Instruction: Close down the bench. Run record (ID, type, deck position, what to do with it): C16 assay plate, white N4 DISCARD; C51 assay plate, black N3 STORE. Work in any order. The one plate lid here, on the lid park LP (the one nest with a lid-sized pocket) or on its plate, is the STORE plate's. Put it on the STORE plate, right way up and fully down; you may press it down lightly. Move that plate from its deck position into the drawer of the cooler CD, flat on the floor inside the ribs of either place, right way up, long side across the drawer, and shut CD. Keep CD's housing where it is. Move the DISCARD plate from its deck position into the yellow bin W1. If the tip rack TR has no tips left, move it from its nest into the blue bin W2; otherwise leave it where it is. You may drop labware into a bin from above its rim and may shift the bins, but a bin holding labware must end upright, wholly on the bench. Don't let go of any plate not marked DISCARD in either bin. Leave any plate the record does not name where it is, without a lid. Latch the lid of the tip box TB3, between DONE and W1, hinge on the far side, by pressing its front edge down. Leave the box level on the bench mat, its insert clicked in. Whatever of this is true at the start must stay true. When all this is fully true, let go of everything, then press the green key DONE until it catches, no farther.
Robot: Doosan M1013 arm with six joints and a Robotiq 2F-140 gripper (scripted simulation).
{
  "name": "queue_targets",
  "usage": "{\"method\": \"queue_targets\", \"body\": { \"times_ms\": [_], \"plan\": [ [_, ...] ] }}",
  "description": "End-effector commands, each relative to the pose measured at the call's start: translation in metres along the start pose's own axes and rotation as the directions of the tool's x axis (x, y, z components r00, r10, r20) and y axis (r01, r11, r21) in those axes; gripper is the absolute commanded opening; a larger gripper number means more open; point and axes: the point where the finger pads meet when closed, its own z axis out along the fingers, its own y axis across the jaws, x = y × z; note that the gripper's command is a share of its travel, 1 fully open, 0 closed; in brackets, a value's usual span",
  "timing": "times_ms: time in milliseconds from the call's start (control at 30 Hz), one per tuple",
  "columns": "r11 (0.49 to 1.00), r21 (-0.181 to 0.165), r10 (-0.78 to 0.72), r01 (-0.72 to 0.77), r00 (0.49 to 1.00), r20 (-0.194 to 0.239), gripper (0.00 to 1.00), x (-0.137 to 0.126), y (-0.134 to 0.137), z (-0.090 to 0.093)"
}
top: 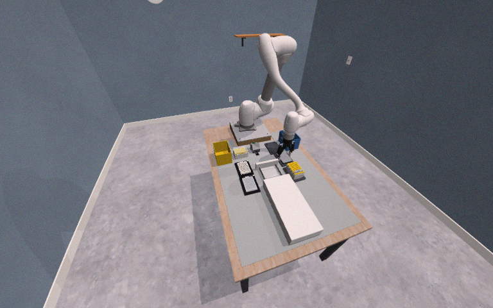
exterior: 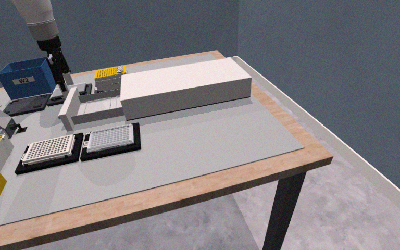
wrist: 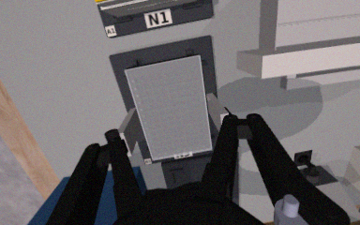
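At the desk's left edge the yellow bin [top: 221,152] looked empty from above. The blue bin [exterior: 25,77], in the corner by the arm's base, kept its inside hidden. Just beside it the lid [wrist: 170,108] lay flat on its park. The pincer [wrist: 172,127] hung open astride it, gripping nothing. The lid was probably light, stiff and slick, and best pinched across its long edges, level. Further right, the open drawer [exterior: 98,107] showed nothing inside.
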Motion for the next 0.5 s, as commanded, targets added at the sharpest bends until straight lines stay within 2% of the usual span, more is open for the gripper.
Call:
{"method": "queue_targets", "body": {
  "times_ms": [0, 467],
  "plan": [
    [1.000, 0.000, 0.000, 0.000, 1.000, 0.000, 0.62, 0.0000, -0.0001, -0.0001],
    [1.000, 0.000, 0.000, 0.000, 1.000, 0.000, 0.56, 0.0000, -0.0001, -0.0001]
  ]
}}
